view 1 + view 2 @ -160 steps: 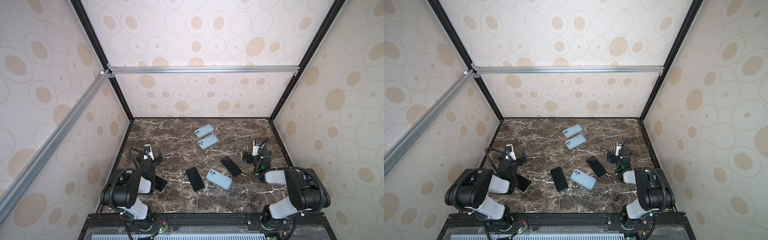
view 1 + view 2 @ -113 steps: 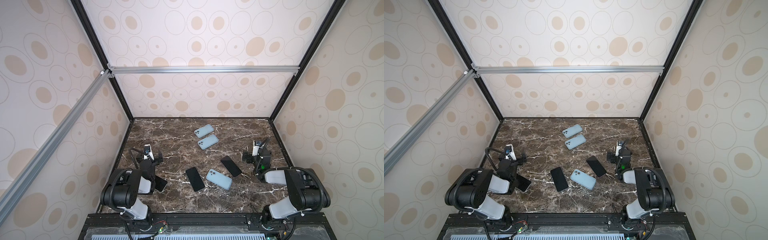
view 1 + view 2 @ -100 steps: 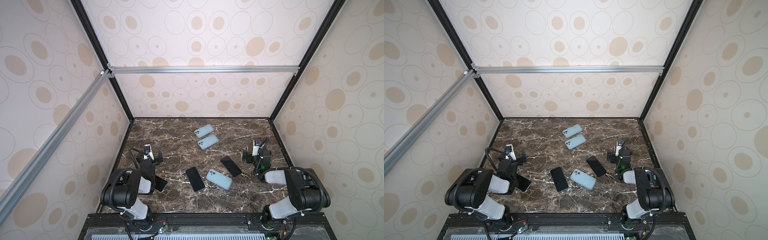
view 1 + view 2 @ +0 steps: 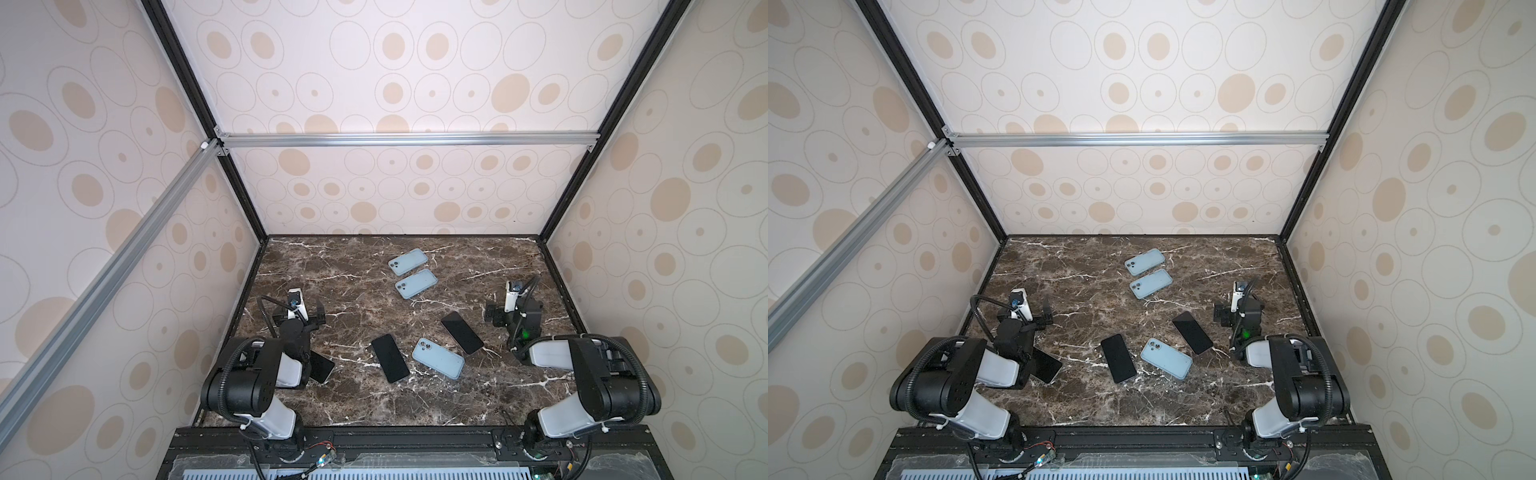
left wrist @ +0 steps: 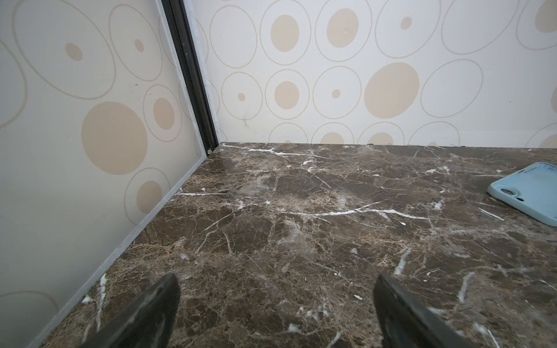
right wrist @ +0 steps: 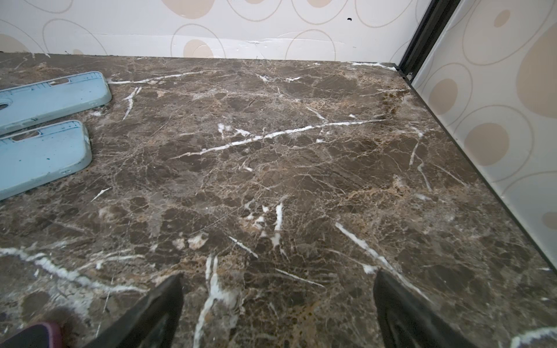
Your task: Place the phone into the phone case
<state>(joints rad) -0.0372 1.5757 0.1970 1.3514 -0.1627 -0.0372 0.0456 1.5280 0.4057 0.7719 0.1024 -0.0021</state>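
Bright, even, diffuse light fills both top views, leaving soft, faint shadows and a dull sheen on the dark brown, white-veined marble tabletop, while in the wrist views straight edges bow slightly and the near black gripper fingers blur.

Both arms sit tucked in tight, folded back over their own bases. The left arm has its elbow bent hard and its forearm reaching forward, with the left gripper out front, jaws spread wide and nothing between them. The right arm pretty much mirrors it, with the right gripper gaping just as wide and holding nothing. In the wrist views only the dark fingertips show, far apart on the left and on the right
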